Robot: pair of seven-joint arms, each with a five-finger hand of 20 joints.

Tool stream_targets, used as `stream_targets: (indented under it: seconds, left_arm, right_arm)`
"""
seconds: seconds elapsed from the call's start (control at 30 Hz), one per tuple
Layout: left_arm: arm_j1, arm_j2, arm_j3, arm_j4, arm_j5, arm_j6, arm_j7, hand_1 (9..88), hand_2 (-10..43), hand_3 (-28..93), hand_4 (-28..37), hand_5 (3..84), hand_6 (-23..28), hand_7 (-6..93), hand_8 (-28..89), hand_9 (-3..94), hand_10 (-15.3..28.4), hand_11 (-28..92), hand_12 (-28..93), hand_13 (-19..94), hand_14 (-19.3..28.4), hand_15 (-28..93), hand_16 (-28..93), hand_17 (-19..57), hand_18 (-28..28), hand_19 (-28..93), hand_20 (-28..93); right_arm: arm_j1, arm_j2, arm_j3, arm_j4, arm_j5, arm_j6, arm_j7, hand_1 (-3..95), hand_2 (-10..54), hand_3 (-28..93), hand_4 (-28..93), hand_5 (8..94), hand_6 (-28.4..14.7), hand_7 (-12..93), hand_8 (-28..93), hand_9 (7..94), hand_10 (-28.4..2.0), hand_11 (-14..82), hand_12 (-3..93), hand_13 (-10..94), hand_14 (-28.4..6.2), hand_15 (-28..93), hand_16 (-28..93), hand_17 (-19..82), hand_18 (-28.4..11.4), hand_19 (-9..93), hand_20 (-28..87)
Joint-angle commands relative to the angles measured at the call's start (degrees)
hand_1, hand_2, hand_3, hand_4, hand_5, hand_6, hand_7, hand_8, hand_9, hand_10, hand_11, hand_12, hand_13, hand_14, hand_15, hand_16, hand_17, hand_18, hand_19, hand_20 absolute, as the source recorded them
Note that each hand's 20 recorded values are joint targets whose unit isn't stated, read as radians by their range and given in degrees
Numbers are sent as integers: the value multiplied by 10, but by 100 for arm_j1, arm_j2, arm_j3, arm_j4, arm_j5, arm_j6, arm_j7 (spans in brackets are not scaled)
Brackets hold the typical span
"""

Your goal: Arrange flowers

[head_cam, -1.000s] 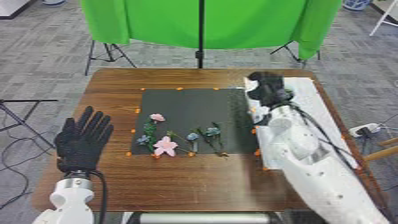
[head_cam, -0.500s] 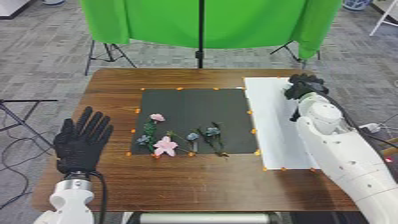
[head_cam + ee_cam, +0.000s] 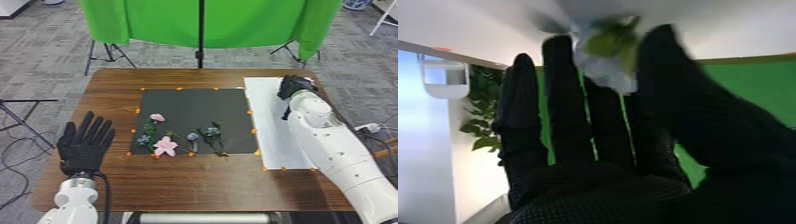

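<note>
“White petals on a green base: where's that flower?”

“In the gap between the thumb and straight fingers of the right hand, by the white sheet, toward its far end”

“Held, then?”

“I can't tell whether the thumb bears on it. That hand looks narrow but not curled”

“What might spoil it?”

“Closing off-centre could nudge the flower away, I'd say, and squeezing too hard could crease the petals. A loose grip might let it turn on the way over”

“And edges?”

“The worktop ends near the hand on the far right, so a push outward risks a fall. Room lies inward, across the upper dark sheet; its near part carries the pink flower and other blooms, easily brushed by a low pass. The left hand lies wide, well apart, on the left”
</note>
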Motion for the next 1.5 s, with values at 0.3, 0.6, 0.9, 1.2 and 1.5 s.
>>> stream_targets:
  seconds: [0.3, 0.6, 0.9, 1.2, 1.5]
  left_arm:
    - [205, -22, -288, 57, 368, -552, -227, 241, 98, 783, -283, 369, 96, 95, -97, 294, 159, 145, 79, 204, 157, 249, -48, -93, 132, 277, 92]
    - [151, -70, -331, 74, 301, -445, -226, 243, 99, 782, -283, 373, 97, 90, -94, 297, 160, 142, 82, 206, 158, 247, -45, -94, 132, 278, 92]
    - [160, -54, -439, 45, 311, -342, -107, 246, 94, 785, -283, 383, 103, 92, -94, 306, 165, 147, 83, 209, 162, 253, -45, -96, 134, 280, 93]
    - [198, -63, -482, 34, 326, -400, -107, 250, 91, 786, -283, 384, 102, 94, -94, 307, 166, 148, 82, 209, 163, 257, -48, -96, 134, 282, 92]
    - [319, -57, -582, -20, 213, -431, -38, 252, 90, 786, -283, 385, 103, 93, -95, 307, 167, 148, 81, 209, 164, 258, -49, -96, 134, 280, 91]
  right_arm:
    - [-756, 361, 127, -1480, 163, 1187, -89, 601, -95, 750, -283, 720, 15, 320, -73, 800, -101, 114, 385, 623, -68, 407, 355, 282, -201, 811, 382]
    - [-1796, 585, 125, -3167, -8, 562, -924, 586, -95, 750, -283, 713, 7, 301, -74, 795, -106, 111, 381, 613, -70, 413, 345, 272, -201, 803, 377]
    - [-2332, 782, -89, -3732, -129, 190, -1439, 594, -95, 746, -283, 711, 6, 283, -71, 787, -107, 105, 374, 607, -68, 406, 341, 268, -200, 798, 374]
    - [-2251, 608, -461, -3664, -292, 161, -1442, 595, -95, 747, -283, 678, 3, 253, -74, 774, -108, 103, 371, 598, -70, 406, 338, 269, -202, 801, 375]
    - [-2384, 610, -309, -3828, -57, -430, -1237, 586, -95, 755, -283, 641, 1, 212, -150, 738, -108, 112, 354, 568, -74, 421, 318, 263, -204, 806, 371]
